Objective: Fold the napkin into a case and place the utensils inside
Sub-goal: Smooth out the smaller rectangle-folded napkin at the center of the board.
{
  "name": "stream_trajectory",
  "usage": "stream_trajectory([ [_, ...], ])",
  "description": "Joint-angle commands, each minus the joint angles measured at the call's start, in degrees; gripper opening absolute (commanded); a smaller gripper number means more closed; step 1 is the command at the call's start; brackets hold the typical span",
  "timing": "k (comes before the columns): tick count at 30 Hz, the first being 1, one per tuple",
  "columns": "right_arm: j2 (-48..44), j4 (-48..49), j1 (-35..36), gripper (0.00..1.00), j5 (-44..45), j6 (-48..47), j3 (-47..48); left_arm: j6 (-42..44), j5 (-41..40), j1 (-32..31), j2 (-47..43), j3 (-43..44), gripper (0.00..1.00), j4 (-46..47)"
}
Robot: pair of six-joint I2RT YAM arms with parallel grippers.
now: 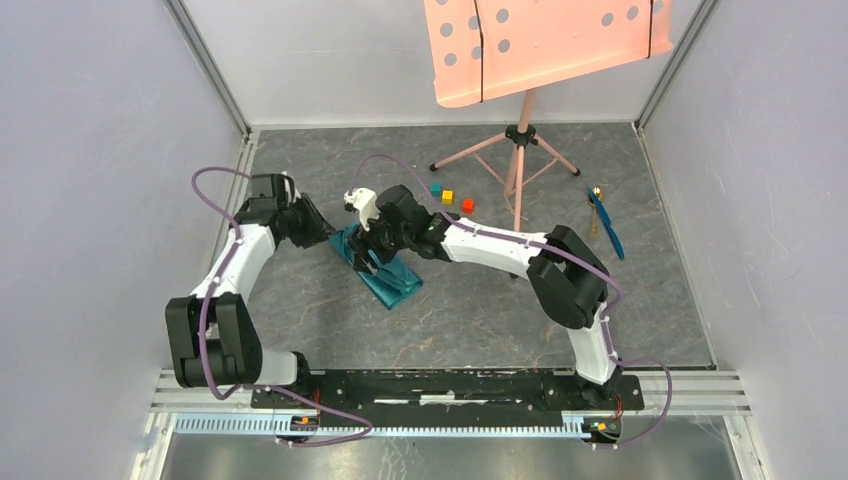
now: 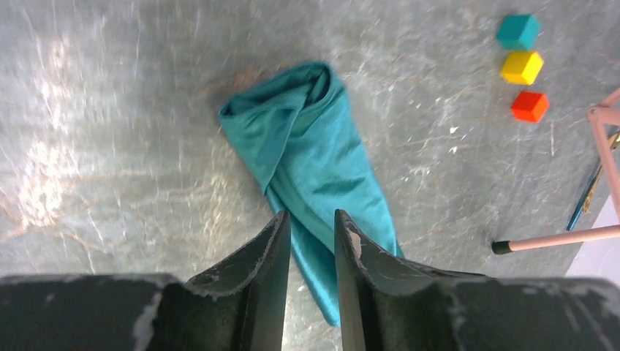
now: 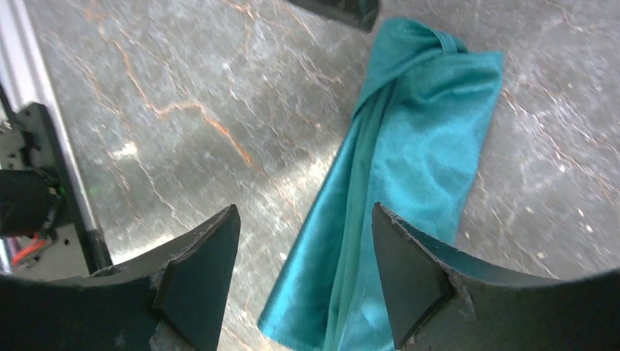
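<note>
Black base rail (image 1: 450,385) up front, both arms reaching over the grey marbled worktop (image 1: 460,320), with pale grey walls (image 1: 80,150) closing in the sides. Pink stand (image 1: 520,150) at the back. Left of the stand's feet lies the teal napkin (image 1: 395,282), a folded strip. Right gripper (image 3: 305,210) hovers over it, fingers wide apart. Left gripper (image 2: 311,216) is at the end farther from the stand, fingers a narrow slit apart, nothing pinched. Three small cubes (image 1: 447,196) sit just left of the stand; the utensils (image 1: 605,225) lie right of it.
</note>
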Motion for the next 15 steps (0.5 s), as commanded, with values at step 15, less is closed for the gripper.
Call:
stream_trajectory([
  [15, 1.3, -15.9, 6.5, 0.57, 22.7, -15.4, 3.2, -20.6, 16.1, 0.4, 5.3, -21.7, 0.32, 12.5],
])
